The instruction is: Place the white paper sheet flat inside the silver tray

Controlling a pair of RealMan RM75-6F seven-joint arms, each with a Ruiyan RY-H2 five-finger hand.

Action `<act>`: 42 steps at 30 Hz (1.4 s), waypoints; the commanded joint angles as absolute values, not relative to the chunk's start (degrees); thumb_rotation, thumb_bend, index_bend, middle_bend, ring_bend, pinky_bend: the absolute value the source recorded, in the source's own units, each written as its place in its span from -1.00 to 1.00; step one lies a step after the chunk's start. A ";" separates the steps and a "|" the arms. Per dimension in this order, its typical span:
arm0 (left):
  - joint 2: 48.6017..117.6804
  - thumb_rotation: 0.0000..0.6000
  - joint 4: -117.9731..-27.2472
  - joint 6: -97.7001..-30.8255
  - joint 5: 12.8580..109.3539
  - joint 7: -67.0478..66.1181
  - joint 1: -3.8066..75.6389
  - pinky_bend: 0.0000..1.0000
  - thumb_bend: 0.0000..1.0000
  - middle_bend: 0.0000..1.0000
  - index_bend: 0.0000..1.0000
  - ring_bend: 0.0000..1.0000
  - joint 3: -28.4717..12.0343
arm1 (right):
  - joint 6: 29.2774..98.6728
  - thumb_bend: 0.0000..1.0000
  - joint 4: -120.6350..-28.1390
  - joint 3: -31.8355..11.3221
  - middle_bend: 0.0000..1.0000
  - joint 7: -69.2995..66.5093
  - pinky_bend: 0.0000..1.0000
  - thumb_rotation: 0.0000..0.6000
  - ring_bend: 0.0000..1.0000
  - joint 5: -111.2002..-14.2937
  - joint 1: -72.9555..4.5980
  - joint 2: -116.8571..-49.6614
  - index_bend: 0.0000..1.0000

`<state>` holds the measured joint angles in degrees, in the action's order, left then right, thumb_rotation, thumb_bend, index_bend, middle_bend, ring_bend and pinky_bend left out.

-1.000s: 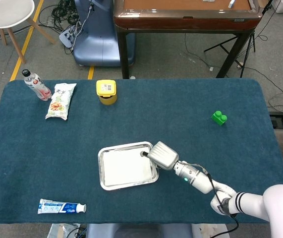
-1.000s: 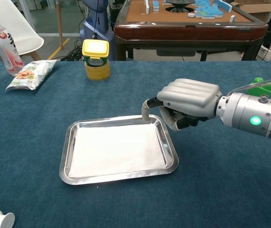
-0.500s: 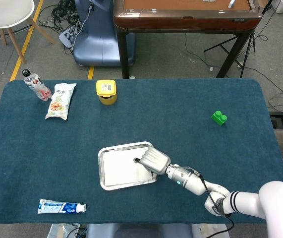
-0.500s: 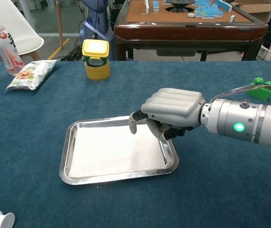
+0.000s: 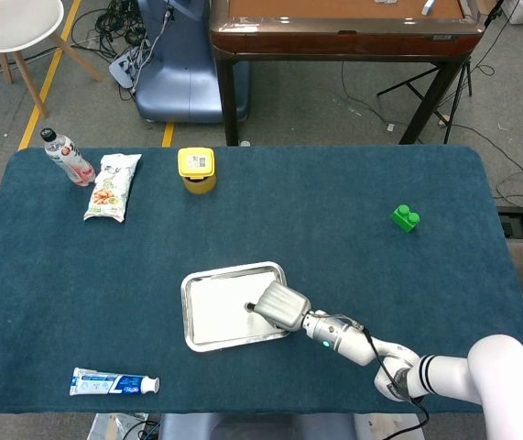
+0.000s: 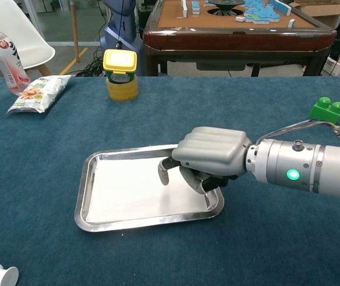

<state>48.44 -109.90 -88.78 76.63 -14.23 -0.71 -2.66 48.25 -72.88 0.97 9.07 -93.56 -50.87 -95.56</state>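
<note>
A: Where is the white paper sheet (image 6: 135,189)?

B: It lies inside the shallow rectangular silver metal tray (image 6: 86,192), low and left of centre in the chest view. It looks flat against the tray floor, with its edges inside the rim.

A: And the hands?

B: The grey right hand (image 6: 208,157) is over the tray's right part, knuckles up and fingers curled under the palm. One fingertip (image 6: 163,174) points down at the sheet; I cannot tell whether it touches. Nothing seems held, so I read the hand as closed on nothing. In the head view the same hand (image 5: 278,305) covers the tray's lower right corner. The left hand is out of sight in the chest view and just shows at the left edge of the head view.

A: So what is left?

B: Little, I judge. The placement looks done; what remains is perhaps a last press to flatten the sheet, then lifting the hand clear without dragging it.
</note>
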 commanded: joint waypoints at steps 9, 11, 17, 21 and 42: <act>48.27 1.00 -110.03 -88.98 76.67 -14.31 -0.80 0.02 -0.41 -0.29 -0.36 -0.43 -2.67 | 47.81 1.00 -73.19 1.85 1.00 8.70 1.00 1.00 0.96 -93.73 -50.82 -95.60 -0.31; 48.26 1.00 -110.04 -88.94 76.58 -14.39 -0.79 0.02 -0.41 -0.28 -0.34 -0.43 -2.67 | 47.67 1.00 -72.98 2.00 1.00 8.57 1.00 1.00 0.96 -93.54 -50.69 -95.77 -0.31; 48.24 1.00 -110.06 -89.07 76.34 -14.72 -0.82 0.02 -0.41 -0.28 -0.27 -0.43 -2.75 | 47.22 1.00 -72.35 2.23 1.00 8.44 1.00 1.00 0.96 -93.30 -50.64 -96.23 -0.31; 48.10 1.00 -110.19 -89.00 76.09 -14.79 -0.83 0.02 -0.41 -0.28 -0.24 -0.43 -2.76 | 47.02 1.00 -72.14 2.25 1.00 8.44 1.00 1.00 0.96 -93.13 -50.63 -96.44 -0.31; 48.11 1.00 -110.17 -88.89 75.55 -15.31 -0.80 0.02 -0.41 -0.27 -0.22 -0.43 -2.78 | 46.79 1.00 -71.12 2.12 1.00 8.97 1.00 1.00 0.96 -92.18 -50.15 -97.23 -0.29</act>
<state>48.11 -110.17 -88.90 75.55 -15.31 -0.80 -2.79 46.79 -71.12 2.11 8.97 -92.17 -50.15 -97.24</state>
